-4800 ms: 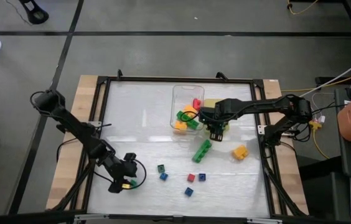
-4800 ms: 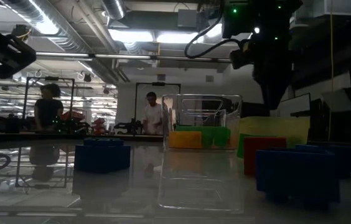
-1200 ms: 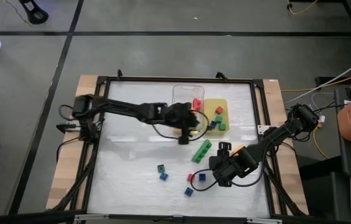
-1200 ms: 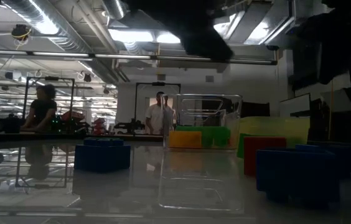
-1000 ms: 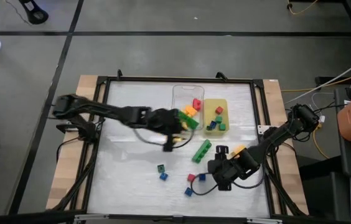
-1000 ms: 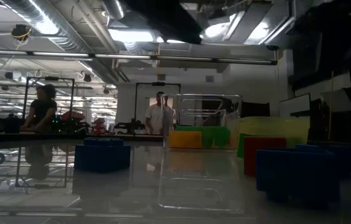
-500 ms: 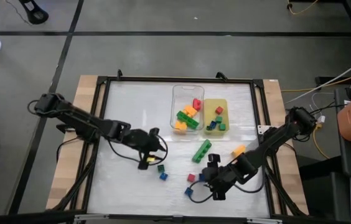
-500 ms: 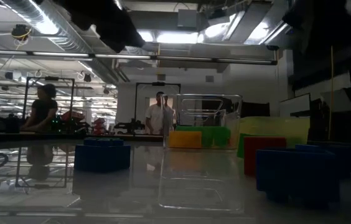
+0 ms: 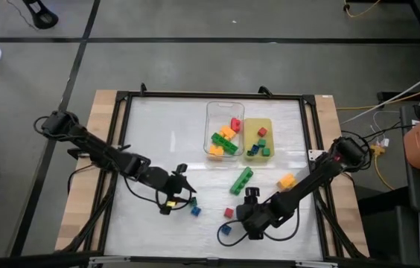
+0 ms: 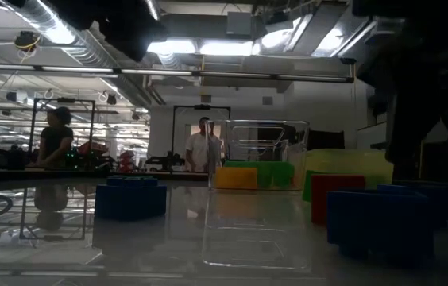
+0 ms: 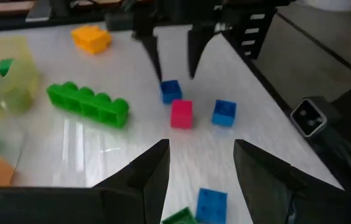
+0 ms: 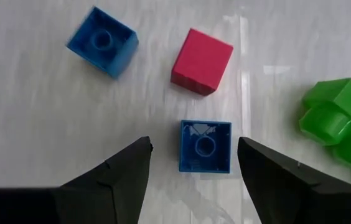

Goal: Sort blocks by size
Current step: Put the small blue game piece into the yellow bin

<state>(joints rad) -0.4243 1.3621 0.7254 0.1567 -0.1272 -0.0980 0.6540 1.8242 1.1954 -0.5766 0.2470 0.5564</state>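
The right gripper (image 12: 188,163), jaws wide and empty, hangs over a small square blue plastic brick (image 12: 205,146) lying squarely between them, near the tabletop's front edge.

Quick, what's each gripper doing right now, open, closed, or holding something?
Left gripper: open, holding nothing, above a blue cube.
Right gripper: open, empty, fingers either side of a blue cube.

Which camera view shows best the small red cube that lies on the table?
The right wrist view: the red cube is large and unobstructed, between two blue cubes, ahead of the open right end effector. The left wrist view shows it smaller. The high view shows only a red speck. In the low view it is partly hidden behind a blue brick.
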